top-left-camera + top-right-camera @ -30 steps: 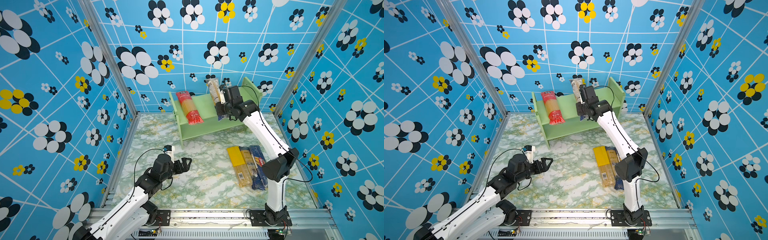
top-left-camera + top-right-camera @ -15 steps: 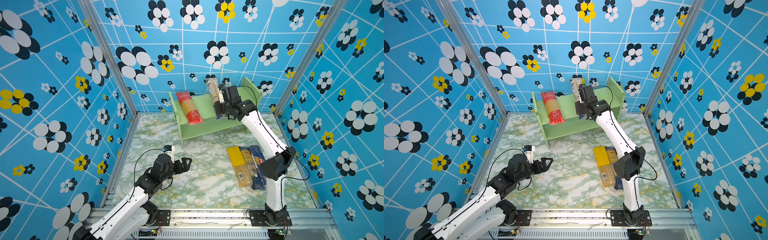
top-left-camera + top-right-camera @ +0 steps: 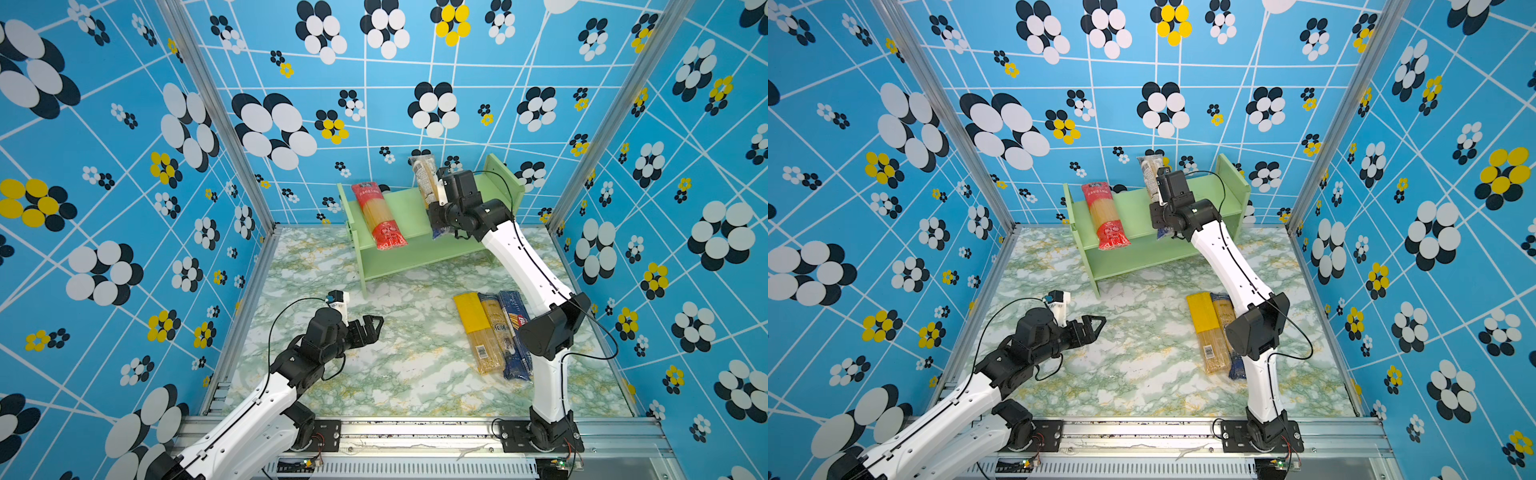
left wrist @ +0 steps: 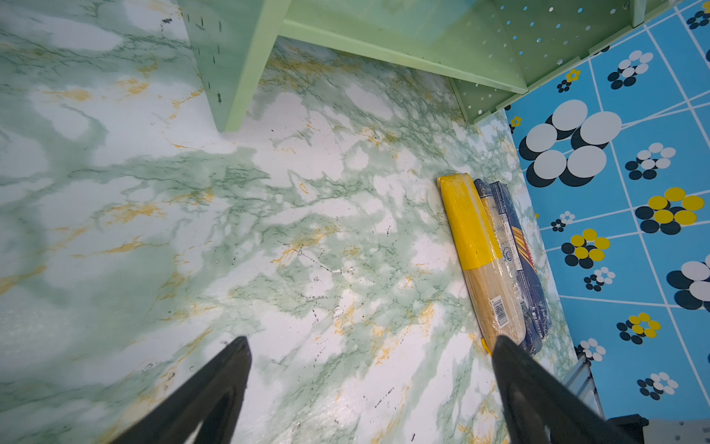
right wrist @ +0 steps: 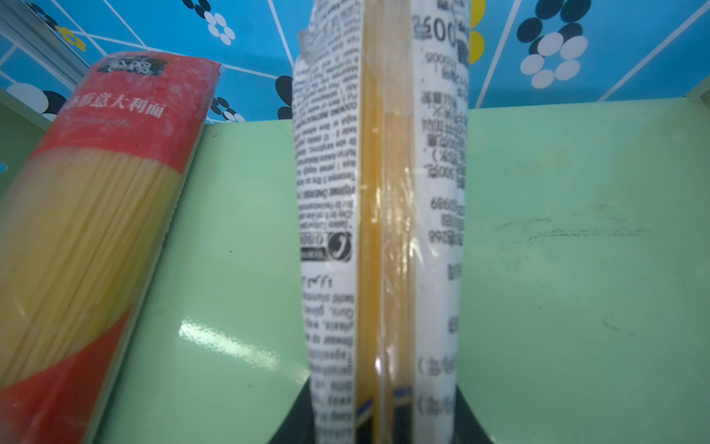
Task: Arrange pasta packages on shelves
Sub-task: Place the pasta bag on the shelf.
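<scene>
The pale green shelves (image 3: 409,218) (image 3: 1133,212) stand at the back of the table. A red pasta pack (image 3: 379,216) (image 3: 1105,216) (image 5: 96,230) lies on the top shelf. My right gripper (image 3: 435,208) (image 3: 1160,208) (image 5: 380,419) is shut on the clear pack with white label (image 3: 424,178) (image 3: 1149,174) (image 5: 384,192), holding it tilted over the top shelf (image 5: 576,269), right of the red pack. A yellow pack (image 3: 473,328) (image 4: 470,230), a brownish pack (image 3: 494,328) and a dark blue pack (image 3: 515,328) (image 4: 518,250) lie side by side on the table. My left gripper (image 3: 372,328) (image 3: 1094,328) (image 4: 370,346) hovers open and holds nothing.
The marbled table (image 3: 395,374) is enclosed by blue flowered walls (image 3: 124,208) on three sides. The right arm's elbow (image 3: 548,332) hangs over the packs on the table. The lower shelf (image 3: 415,253) holds nothing that I can see.
The right arm's elbow has shifted a little to the left while the held pack stays over the top shelf. The left arm has not moved.
</scene>
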